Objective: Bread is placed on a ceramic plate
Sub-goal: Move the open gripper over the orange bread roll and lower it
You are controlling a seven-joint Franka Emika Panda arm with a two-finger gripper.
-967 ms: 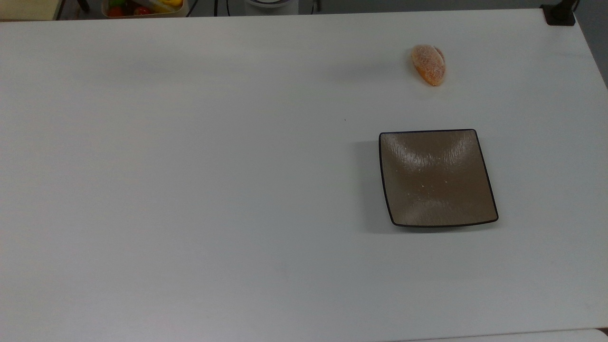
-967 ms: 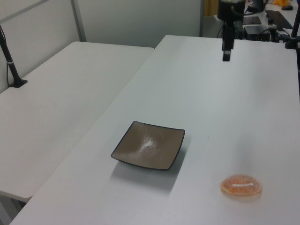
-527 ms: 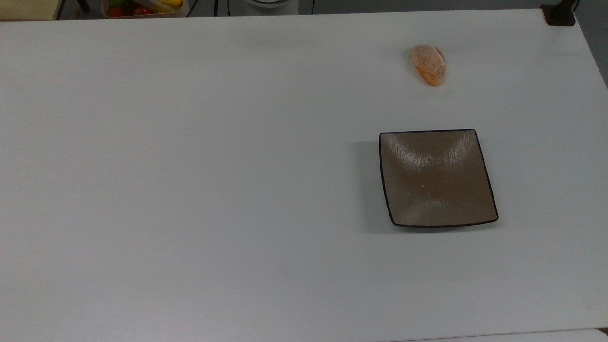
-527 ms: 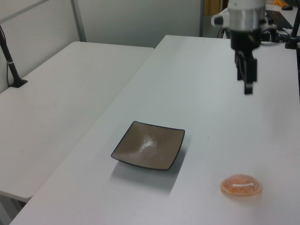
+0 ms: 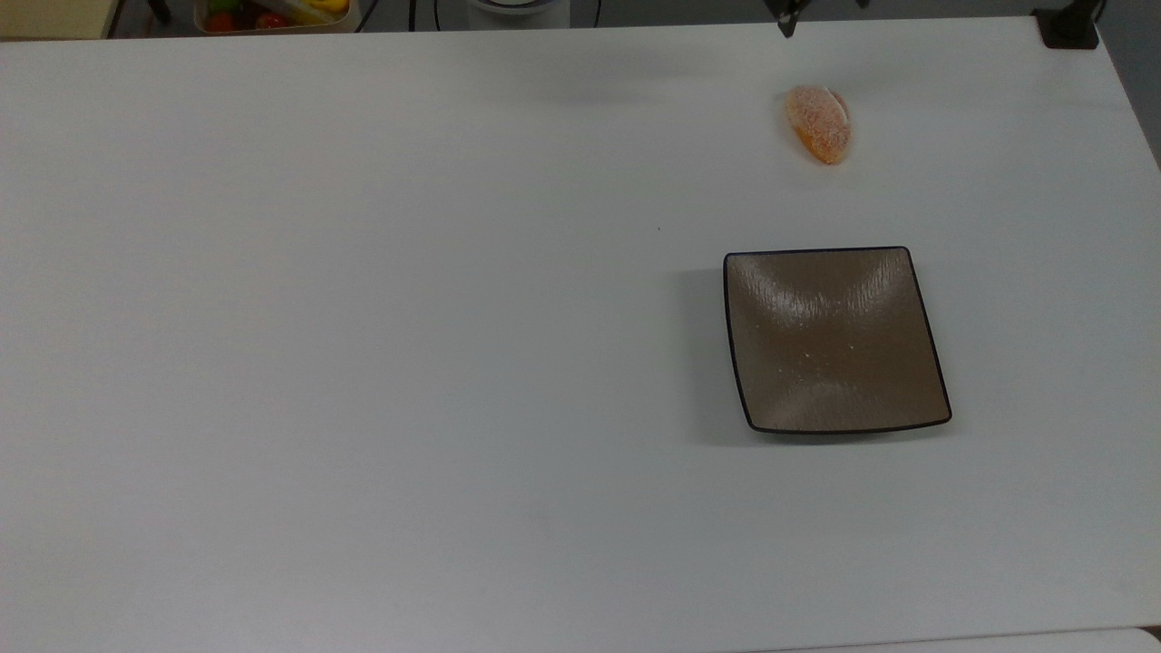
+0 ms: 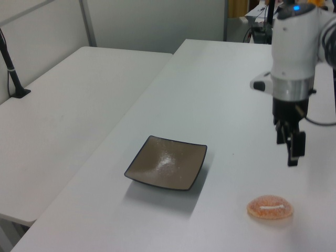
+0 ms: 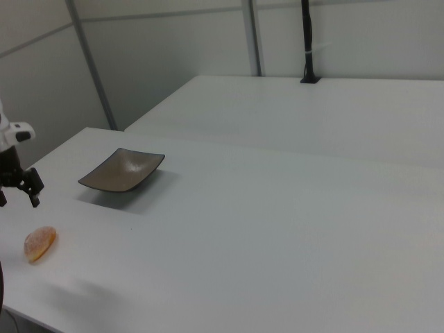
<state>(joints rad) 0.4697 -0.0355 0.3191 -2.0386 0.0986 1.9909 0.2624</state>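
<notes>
white surface (image 5: 363,317) carries both things, and we see them well apart from each other. the bread (image 5: 818,122), a small orange-golden roll with a pale speckled crust, lies bare on the surface toward the top view's far right, its pointed end turned toward the ceramic plate (image 5: 834,340). that plate, square and brown-grey with a thin black rim, sits nearer in the top view, with nothing on it.

in the left view the bread (image 6: 270,208) lies at the near right and the plate (image 6: 166,163) sits to the left view's left of it. the white arm (image 6: 294,58) hangs above the surface just beyond the bread, its dark fingers (image 6: 294,149) pointing down and clear of the roll.

in the right view we find the jaws spread, one finger (image 7: 33,191) at the right view's far left, above the bread (image 7: 39,243) and touching nothing; the plate (image 7: 121,170) is farther back.

a box of coloured items (image 5: 272,14) sits past the top view's far left edge.
</notes>
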